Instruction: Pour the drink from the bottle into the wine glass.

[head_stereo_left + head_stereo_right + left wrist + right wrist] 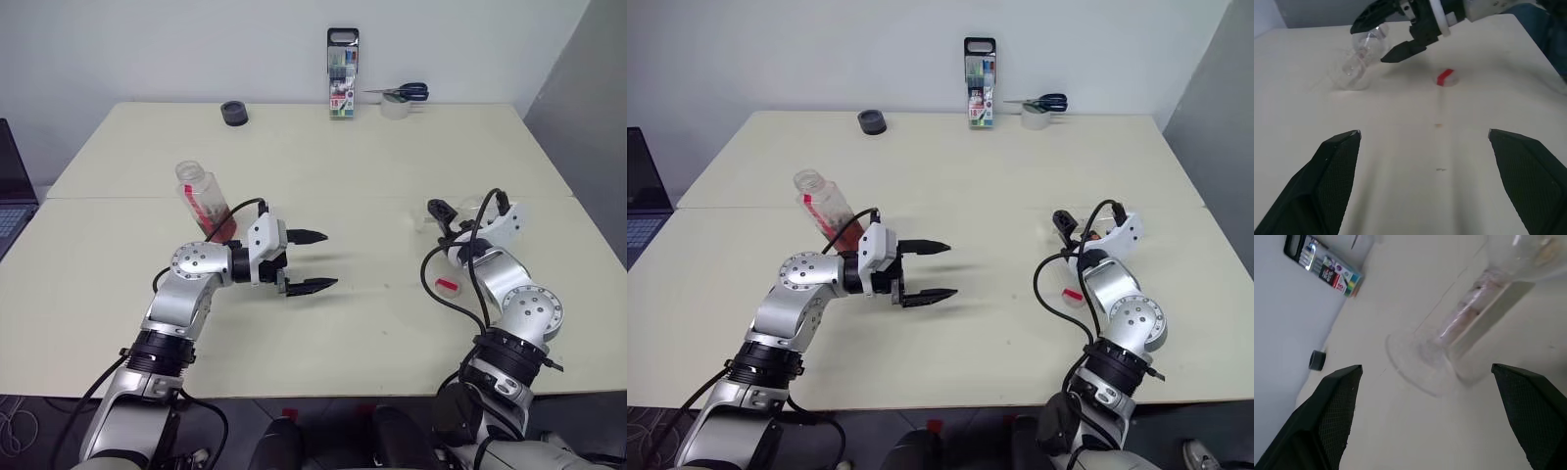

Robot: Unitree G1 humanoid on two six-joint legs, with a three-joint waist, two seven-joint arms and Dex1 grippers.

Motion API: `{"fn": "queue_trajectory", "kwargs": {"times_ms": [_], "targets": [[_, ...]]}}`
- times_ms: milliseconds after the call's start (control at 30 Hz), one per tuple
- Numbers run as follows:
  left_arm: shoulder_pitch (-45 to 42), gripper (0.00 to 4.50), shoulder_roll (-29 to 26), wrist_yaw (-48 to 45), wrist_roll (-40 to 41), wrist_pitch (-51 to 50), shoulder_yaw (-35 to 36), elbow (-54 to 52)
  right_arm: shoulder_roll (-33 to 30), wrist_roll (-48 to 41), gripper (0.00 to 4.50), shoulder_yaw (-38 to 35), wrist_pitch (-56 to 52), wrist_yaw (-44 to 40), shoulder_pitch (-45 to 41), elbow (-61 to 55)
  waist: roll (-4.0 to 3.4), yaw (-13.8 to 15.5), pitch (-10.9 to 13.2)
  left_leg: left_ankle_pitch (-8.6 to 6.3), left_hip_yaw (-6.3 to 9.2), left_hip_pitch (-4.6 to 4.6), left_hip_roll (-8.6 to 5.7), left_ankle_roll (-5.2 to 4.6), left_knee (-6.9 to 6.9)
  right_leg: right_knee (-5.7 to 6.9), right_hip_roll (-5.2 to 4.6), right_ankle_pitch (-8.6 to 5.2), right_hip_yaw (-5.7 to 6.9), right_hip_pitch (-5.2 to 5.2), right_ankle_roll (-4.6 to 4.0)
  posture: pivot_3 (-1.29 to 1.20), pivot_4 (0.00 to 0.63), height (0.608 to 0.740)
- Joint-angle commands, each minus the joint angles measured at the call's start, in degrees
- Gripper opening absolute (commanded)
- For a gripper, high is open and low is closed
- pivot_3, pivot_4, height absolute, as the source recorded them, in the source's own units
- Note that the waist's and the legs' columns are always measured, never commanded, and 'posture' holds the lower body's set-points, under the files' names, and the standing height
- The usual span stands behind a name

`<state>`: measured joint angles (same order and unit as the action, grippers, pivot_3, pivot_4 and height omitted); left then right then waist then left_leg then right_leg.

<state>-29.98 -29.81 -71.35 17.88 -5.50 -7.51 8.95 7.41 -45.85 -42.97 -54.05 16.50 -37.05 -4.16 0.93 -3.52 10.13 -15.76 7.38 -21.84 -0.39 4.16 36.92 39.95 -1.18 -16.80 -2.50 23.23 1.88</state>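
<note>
A pale table (323,157) seen from above, with both robot arms reaching over its near half. The bottle (203,200) stands well to the robot's left, just behind the left arm's elbow and forearm, leaning somewhat; its mouth is open and a little reddish-brown drink (221,228) sits low in its base. The red-and-white cap (1446,77) lies loose on the table near the right arm, so uncapping appears done. The left gripper (307,260) points across the table toward the robot's right, its two black fingers spread wide with nothing between them, and it is not touching the bottle. The right gripper (1425,377) is also spread wide and empty; its wrist view looks along the fingers at the wine glass (1469,308), whose stem and round foot stand between them but apart from both. In the head views the glass is a faint clear shape just beyond the right hand. Whether any drink is in the glass bowl cannot be told, though the stem shows a slight reddish tint. At the far edge stand a pack of coloured markers (342,73), scissors (404,93) resting on a tape roll (395,108), and a small dark ring (234,113). Judging from this, neither the bottle nor the glass is held, and gripping the bottle, tipping it over the glass and pouring are seemingly left to do.
</note>
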Motion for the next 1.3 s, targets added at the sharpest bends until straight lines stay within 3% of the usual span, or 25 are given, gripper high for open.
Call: {"fn": "queue_trajectory", "kwargs": {"times_ms": [33, 467, 833, 1200, 1300], "targets": [[-2.2, 4.46, 0.0, -1.5, 2.7, -3.5, 1.0, 0.4, -0.1, -2.8, 4.5, 0.8, 5.6, -1.0, -2.8, 3.0, -0.05, -0.2, 0.0, 0.0, -0.01, 0.0, 0.0, 0.0, 0.0, 0.0, 0.01, 0.0, 0.0, 0.0, 0.0, 0.0, 0.15, 0.74], [-5.3, 4.46, -0.3, -4.8, 1.2, 0.3, 1.4, 5.9, -6.4, -2.5, 4.5, 2.4, 21.1, -6.5, -8.4, 24.8, -0.07, -1.0, 0.0, 0.0, 0.01, -0.01, 0.0, 0.0, 0.0, 0.01, 0.01, 0.0, 0.0, 0.0, 0.0, 0.0, 0.15, 0.74], [-5.0, 4.46, -0.6, -4.1, 0.9, -0.2, 1.2, 4.1, -10.3, -2.6, 4.5, 2.4, 28.2, -12.0, -10.8, 39.6, -0.07, -1.3, 0.0, 0.0, -0.01, 0.01, 0.0, 0.0, 0.03, 0.02, 0.01, 0.0, -0.03, -0.02, 0.0, 0.0, 0.15, 0.74], [-5.2, 4.5, -0.6, -3.1, 0.3, -0.3, 1.2, 3.4, -13.4, -2.2, 0.7, 3.6, 29.3, -16.1, -12.0, 46.9, -0.05, -1.3, 0.0, 0.01, -0.03, 0.07, 0.01, 0.0, 0.04, 0.02, 0.01, 0.0, -0.05, -0.07, 0.0, 0.0, 0.15, 0.74], [-4.7, 4.5, -0.8, -2.4, 0.2, -0.9, 1.4, 2.6, -13.0, 2.2, 0.28, 10.1, 28.4, -18.6, -9.1, 40.1, -0.07, -1.2, 0.0, 0.01, 0.03, 0.04, 0.0, -0.01, 0.04, 0.02, 0.01, 0.0, -0.01, -0.07, 0.0, 0.0, 0.15, 0.74]]}}
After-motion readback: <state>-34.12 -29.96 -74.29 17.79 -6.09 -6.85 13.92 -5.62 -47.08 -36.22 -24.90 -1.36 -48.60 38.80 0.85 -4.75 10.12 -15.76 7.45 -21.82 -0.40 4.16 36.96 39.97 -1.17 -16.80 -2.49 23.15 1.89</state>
